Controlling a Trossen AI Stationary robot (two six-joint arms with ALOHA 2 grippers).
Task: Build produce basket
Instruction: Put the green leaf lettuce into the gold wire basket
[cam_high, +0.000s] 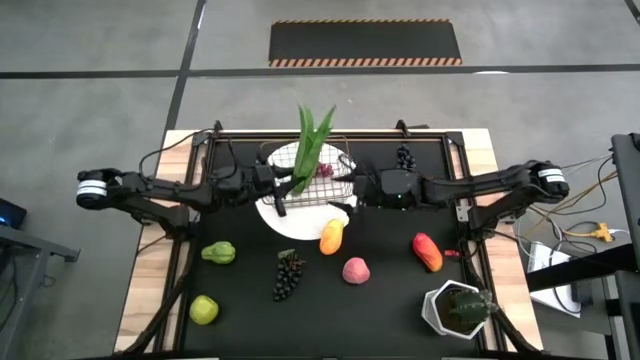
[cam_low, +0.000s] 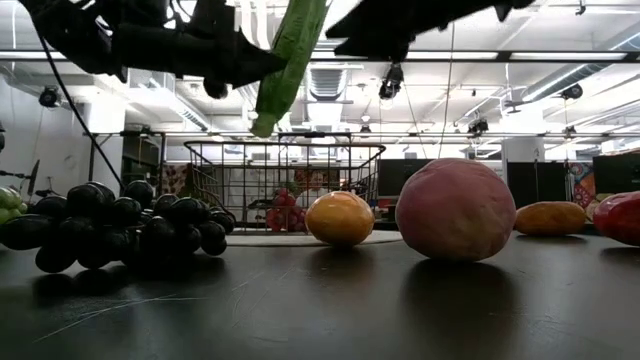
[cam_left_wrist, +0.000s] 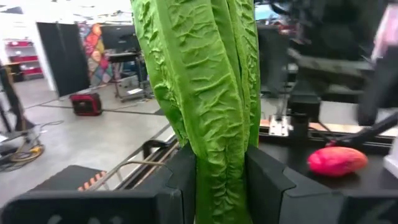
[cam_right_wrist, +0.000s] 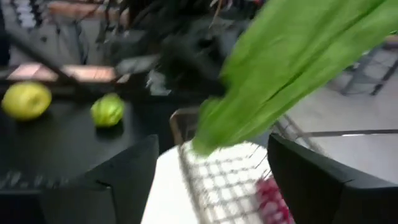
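The wire basket (cam_high: 325, 172) stands on a round white plate (cam_high: 300, 222) at the table's far middle, with a small red-purple piece (cam_high: 325, 170) inside it. My left gripper (cam_high: 285, 190) is shut on a green leafy stalk (cam_high: 310, 140) at the basket's left side. In the low view the stalk (cam_low: 290, 50) is above the basket (cam_low: 285, 185). My right gripper (cam_high: 358, 188) is open and empty at the basket's right side. Its wrist view looks over the basket (cam_right_wrist: 230, 168) at the stalk (cam_right_wrist: 298, 68). My left gripper pinches the stalk's lower part (cam_left_wrist: 221, 155) between its two fingers (cam_left_wrist: 267, 180), a little above the cut end (cam_low: 263, 125). The fingers come level from the table's left and lie across the stalk. The stalk stands nearly upright, leaves up, lifted clear above the basket.
On the black mat lie a green pear (cam_high: 218, 252), a yellow-green apple (cam_high: 204, 309), dark grapes (cam_high: 289, 273), a mango (cam_high: 332, 236) at the plate's near edge, a pink peach (cam_high: 356, 270) and a red-orange fruit (cam_high: 427, 252). Purple grapes (cam_high: 404, 156) lie far right. A potted plant (cam_high: 458, 308) stands near right.
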